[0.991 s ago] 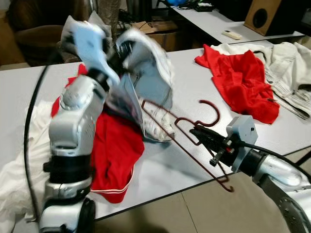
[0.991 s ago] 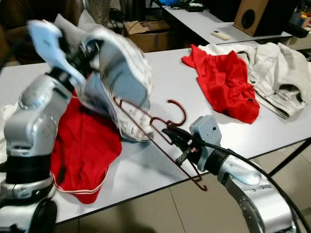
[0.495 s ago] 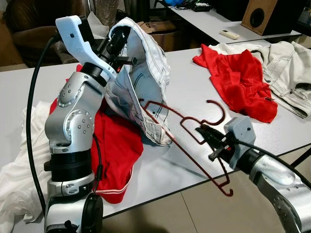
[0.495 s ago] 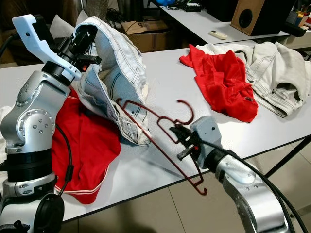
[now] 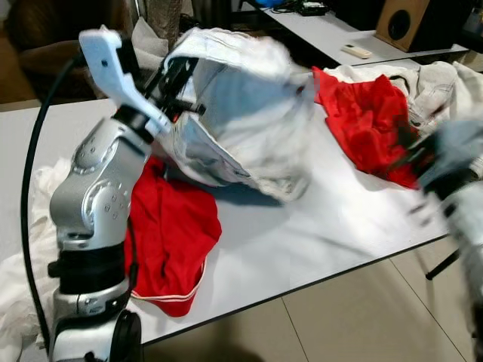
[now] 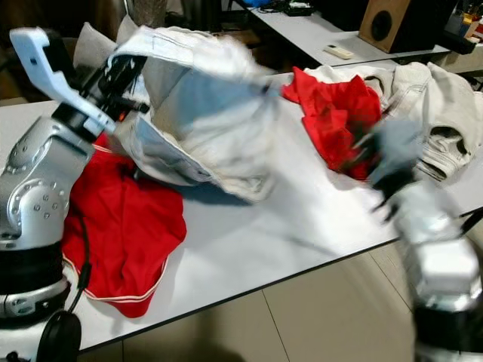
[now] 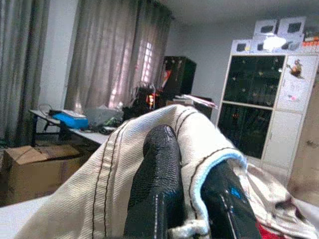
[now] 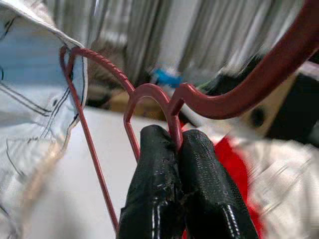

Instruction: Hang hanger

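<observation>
two red garments are seen on the white table [image 5: 332,226], one [image 5: 170,234] near the left arm, one [image 5: 366,121] further right. one dark red wire hanger [image 8: 149,99] is pinched at its neck by the right gripper [image 8: 182,149], fingers pressed together. a pale garment [image 5: 241,113] is held raised over the table, clamped in the left gripper [image 7: 192,179].

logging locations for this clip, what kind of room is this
Probably an office or lab-like workroom used for laundry practice rather than a home. White work tables hold scattered clothes, a speaker and remote sit on a back desk, and a cardboard box and tall cabinets line the walls.
</observation>
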Robot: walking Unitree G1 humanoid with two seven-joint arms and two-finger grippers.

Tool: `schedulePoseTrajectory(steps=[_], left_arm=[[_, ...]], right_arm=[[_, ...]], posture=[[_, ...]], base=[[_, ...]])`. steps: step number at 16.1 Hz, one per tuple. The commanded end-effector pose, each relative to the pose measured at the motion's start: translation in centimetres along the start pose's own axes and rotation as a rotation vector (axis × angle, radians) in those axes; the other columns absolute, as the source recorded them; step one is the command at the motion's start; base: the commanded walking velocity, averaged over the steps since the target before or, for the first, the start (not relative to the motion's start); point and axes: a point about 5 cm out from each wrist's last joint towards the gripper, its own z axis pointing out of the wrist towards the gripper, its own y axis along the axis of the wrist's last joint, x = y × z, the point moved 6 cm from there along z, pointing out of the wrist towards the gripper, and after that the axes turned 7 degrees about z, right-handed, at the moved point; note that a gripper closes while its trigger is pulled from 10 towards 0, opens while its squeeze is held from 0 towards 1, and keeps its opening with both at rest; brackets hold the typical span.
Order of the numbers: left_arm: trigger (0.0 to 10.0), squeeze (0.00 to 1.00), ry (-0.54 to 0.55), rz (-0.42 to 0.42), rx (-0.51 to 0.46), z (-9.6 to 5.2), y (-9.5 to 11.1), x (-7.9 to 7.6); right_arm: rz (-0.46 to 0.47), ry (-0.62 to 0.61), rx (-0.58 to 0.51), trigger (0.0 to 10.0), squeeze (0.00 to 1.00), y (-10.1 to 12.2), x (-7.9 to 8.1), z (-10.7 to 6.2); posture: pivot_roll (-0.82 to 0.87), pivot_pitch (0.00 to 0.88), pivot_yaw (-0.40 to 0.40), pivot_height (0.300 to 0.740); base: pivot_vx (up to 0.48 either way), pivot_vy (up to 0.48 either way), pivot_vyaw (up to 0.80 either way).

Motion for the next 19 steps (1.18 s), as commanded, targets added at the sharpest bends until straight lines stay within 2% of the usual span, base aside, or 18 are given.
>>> schedulePoseTrajectory(steps=[1, 2, 3, 4, 5, 6, 7, 9, 11, 12, 14, 15, 17, 19], left_arm=[[0.0, 0.00, -0.040, 0.013, -0.011, 0.0, 0.4, -0.8], [0.0, 0.00, -0.052, 0.004, -0.006, -0.3, 0.0, -1.4], [0.0, 0.00, -0.053, -0.003, -0.005, -0.5, -0.2, -1.6], [0.0, 0.00, -0.041, -0.012, 0.032, -1.5, -1.5, -2.1], [0.0, 0.00, -0.017, 0.002, 0.116, -3.2, -3.9, -2.6], [0.0, 0.00, 0.002, 0.033, 0.188, -4.6, -5.6, -2.9], [0.0, 0.00, 0.008, 0.119, 0.299, -6.4, -8.0, -3.0], [0.0, 0.00, -0.006, 0.220, 0.408, -8.1, -10.1, -3.0], [0.0, 0.00, 0.056, 0.277, 0.521, -10.2, -11.9, -1.7], [10.0, 0.00, 0.072, 0.335, 0.540, -10.5, -11.8, -1.0], [10.0, 0.00, 0.036, 0.308, 0.539, -10.4, -11.6, -1.2], [10.0, 1.00, -0.020, 0.335, 0.547, -10.5, -11.4, -1.2], [10.0, 1.00, -0.084, 0.363, 0.572, -10.8, -11.2, -0.5], [10.0, 1.00, -0.177, 0.386, 0.621, -11.7, -10.8, 0.7]], right_arm=[[-0.025, -0.066, -0.083, 10.0, 0.00, 2.4, -2.3, 0.2], [-0.052, -0.064, -0.172, 10.0, 0.00, 5.3, -2.9, 1.1], [-0.058, -0.054, -0.209, 10.0, 0.00, 6.6, -2.9, 1.4], [-0.069, 0.020, -0.257, 10.0, 0.00, 8.2, -1.8, 2.1], [-0.060, 0.163, -0.239, 10.0, 0.00, 7.8, 1.2, 2.3], [-0.064, 0.271, -0.204, 10.0, 0.00, 6.4, 3.6, 2.0], [-0.074, 0.383, -0.150, 10.0, 0.00, 4.2, 6.5, 1.4], [-0.045, 0.446, -0.124, 10.0, 0.00, 2.8, 8.6, 0.8], [0.034, 0.585, -0.071, 10.0, 0.00, 0.6, 12.6, -0.9], [0.042, 0.651, -0.021, 10.0, 0.00, -1.0, 14.1, -2.2], [0.035, 0.665, 0.000, 10.0, 0.00, -1.6, 14.4, -2.6], [0.031, 0.661, 0.010, 10.0, 0.00, -1.8, 14.4, -2.7], [0.025, 0.646, 0.026, 10.0, 0.00, -2.0, 14.0, -2.8], [0.010, 0.665, 0.071, 10.0, 0.00, -2.7, 14.0, -3.6]], posture=[[-0.11, 0.000, 0.015, 0.740], [-0.12, 0.000, 0.011, 0.740], [-0.12, 0.000, 0.008, 0.740], [-0.12, 0.000, -0.004, 0.740], [-0.12, 0.000, -0.012, 0.740], [-0.11, 0.000, -0.018, 0.740], [-0.10, 0.000, -0.025, 0.740], [-0.10, 0.000, -0.028, 0.740], [-0.08, 0.000, -0.042, 0.740], [-0.07, 0.000, -0.048, 0.740], [-0.07, 0.000, -0.047, 0.740], [-0.08, 0.000, -0.032, 0.740], [-0.09, 0.000, -0.022, 0.740], [-0.09, 0.000, -0.025, 0.740]], base=[[0.000, 0.000, 0.00], [0.000, 0.000, 0.00], [0.000, 0.000, 0.00], [0.000, 0.000, 0.00], [0.000, 0.000, 0.00], [0.000, 0.000, 0.00], [0.000, 0.000, 0.00], [0.000, 0.000, 0.00], [0.000, 0.000, 0.00], [0.000, 0.000, 0.00], [0.000, 0.000, 0.00], [0.000, 0.000, 0.00], [0.000, 0.000, 0.00], [0.000, 0.000, 0.00]])
